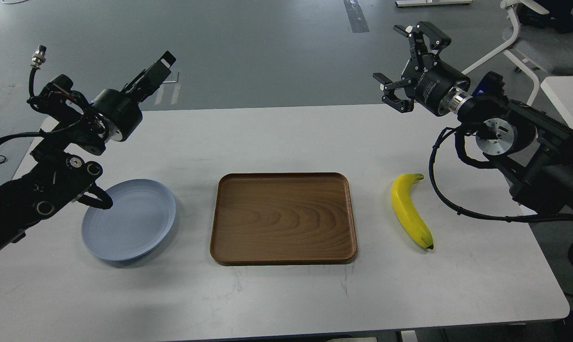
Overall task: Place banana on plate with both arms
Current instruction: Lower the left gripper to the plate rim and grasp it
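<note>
Banana (409, 209), smooth curved yellow, beside grained wooden tray (283, 218); right jaws apart, left jaws indistinguishable.

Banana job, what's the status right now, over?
Right tool open, raised; left tool unreadable. Banana on table, right of tray. Plate empty, far left.

Even, bright overhead light, diffuse, no hard glare. The white rectangular bench (286, 142) is slightly blown out, low texture. Soft short shadows sit under the rectangular brown wooden tray (283, 217) and the curved bright yellow banana (409, 209). The round pale blue-grey plate (129, 221) has a faint sheen. Focus sharp across frame; mild wide-angle stretch at the edges. Black arms show little surface detail.
</note>
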Tool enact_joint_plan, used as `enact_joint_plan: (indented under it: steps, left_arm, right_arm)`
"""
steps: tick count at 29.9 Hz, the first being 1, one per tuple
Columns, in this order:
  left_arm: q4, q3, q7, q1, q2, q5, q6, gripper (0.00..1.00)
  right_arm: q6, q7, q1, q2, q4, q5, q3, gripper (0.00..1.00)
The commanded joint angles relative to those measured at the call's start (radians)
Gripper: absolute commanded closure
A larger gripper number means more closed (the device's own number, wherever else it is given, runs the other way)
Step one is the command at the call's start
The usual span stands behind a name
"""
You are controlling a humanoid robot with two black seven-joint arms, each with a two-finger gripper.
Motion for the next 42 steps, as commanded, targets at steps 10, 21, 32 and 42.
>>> enact_joint_plan:
  steps: [10, 21, 32, 42]
  left_arm:
    - [-0.169, 0.458, -0.002, 0.064, 0.339, 0.056, 0.227, 0.11]
    - [0.011, 0.458, -0.005, 0.207, 0.263, 0.036, 0.262, 0.11]
    - [0.057, 0.46, -0.023, 0.256, 0.226, -0.028, 0.262, 0.11]
    - [0.12, 0.461, -0.023, 0.292, 0.188, -0.057, 0.262, 0.11]
  right_arm:
    - [0.0, 0.0, -0.021, -0.02, 0.007, 0.0, 0.002, 0.0]
    - [-0.003, 0.0, -0.021, -0.015, 0.006, -0.006, -0.001, 0.0]
    - [-0.006, 0.0, -0.023, -0.02, 0.006, -0.009, -0.003, 0.0]
    - [-0.018, 0.0, -0.023, -0.012, 0.004, -0.012, -0.005, 0.0]
